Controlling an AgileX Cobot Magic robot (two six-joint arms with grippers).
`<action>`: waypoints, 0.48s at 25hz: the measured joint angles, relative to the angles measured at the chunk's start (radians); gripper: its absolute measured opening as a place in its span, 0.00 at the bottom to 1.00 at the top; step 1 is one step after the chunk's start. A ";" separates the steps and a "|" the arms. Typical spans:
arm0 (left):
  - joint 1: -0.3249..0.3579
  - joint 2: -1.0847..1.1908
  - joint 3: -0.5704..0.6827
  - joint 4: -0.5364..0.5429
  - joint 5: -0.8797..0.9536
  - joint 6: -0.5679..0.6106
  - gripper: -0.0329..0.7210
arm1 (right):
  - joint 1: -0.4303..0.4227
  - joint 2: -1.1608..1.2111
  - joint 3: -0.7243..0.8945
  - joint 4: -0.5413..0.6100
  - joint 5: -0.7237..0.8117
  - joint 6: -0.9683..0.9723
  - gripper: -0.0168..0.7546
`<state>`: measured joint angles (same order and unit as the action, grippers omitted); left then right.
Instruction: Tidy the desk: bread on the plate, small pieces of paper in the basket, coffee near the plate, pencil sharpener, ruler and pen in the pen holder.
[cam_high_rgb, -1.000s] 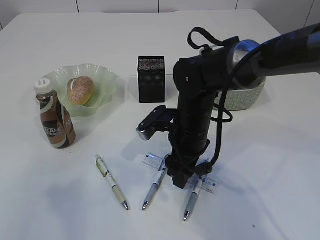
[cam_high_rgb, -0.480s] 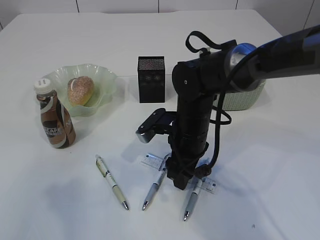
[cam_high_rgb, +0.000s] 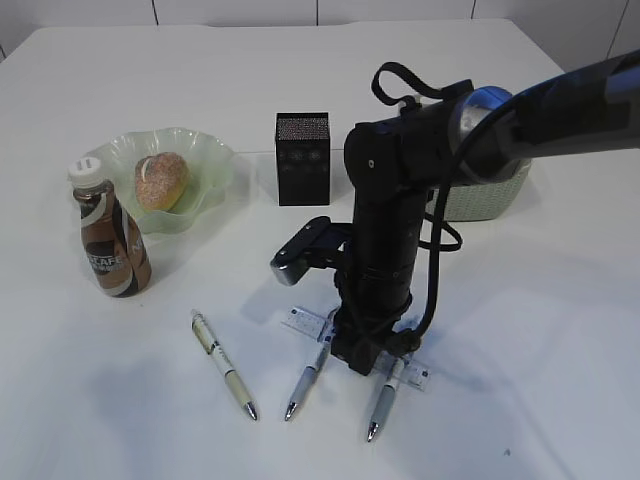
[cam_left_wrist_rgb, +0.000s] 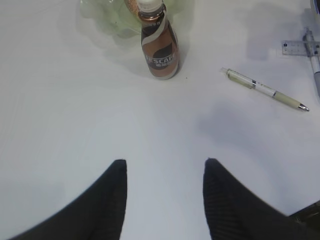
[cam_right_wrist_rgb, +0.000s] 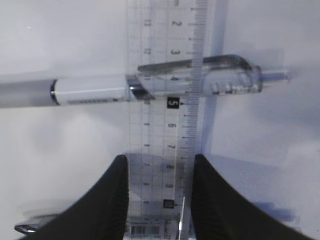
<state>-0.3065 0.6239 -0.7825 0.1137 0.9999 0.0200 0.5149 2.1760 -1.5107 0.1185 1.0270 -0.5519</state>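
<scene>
The right arm reaches in from the three o'clock side of the white table (cam_high_rgb: 520, 330) and points straight down, its right gripper (cam_high_rgb: 362, 362) set low over a clear ruler (cam_right_wrist_rgb: 162, 125) that lies flat near the front edge. In the right wrist view the two dark fingers (cam_right_wrist_rgb: 112, 200) stand apart, one on each long edge of the ruler, the jaws straddling it; whether they press on it I cannot tell. A grey and white pen (cam_right_wrist_rgb: 150, 85) lies crosswise under the ruler just past the fingertips. A second pen (cam_high_rgb: 384, 402) lies at about five o'clock from the gripper, and a third, cream-coloured pen (cam_high_rgb: 224, 363) lies well off at nine o'clock.

Towards the back of the table, at about eleven o'clock from the arm, stands the black pen holder (cam_high_rgb: 302, 158). At ten o'clock the pale green plate (cam_high_rgb: 215, 160) holds the bread (cam_high_rgb: 161, 180), and the coffee bottle (cam_high_rgb: 108, 240) stands upright just in front of the plate's near edge. The basket (cam_high_rgb: 495, 195) sits behind the arm at about one o'clock, mostly hidden by it.

The left gripper (cam_left_wrist_rgb: 165, 172) hangs above bare table with its fingers about half open and nothing between them; its view has the coffee bottle at twelve o'clock and the cream pen at two o'clock
</scene>
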 joint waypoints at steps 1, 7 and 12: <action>0.000 0.000 0.000 0.000 0.000 0.000 0.51 | 0.000 0.000 0.000 0.009 0.002 0.000 0.40; 0.000 0.000 0.000 0.000 0.000 0.000 0.51 | 0.000 0.004 -0.052 0.019 0.070 0.007 0.40; 0.000 0.000 0.000 0.000 0.000 0.000 0.51 | 0.002 0.004 -0.169 0.026 0.167 0.020 0.40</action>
<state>-0.3065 0.6239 -0.7825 0.1137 0.9999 0.0200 0.5165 2.1799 -1.6794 0.1443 1.1940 -0.5318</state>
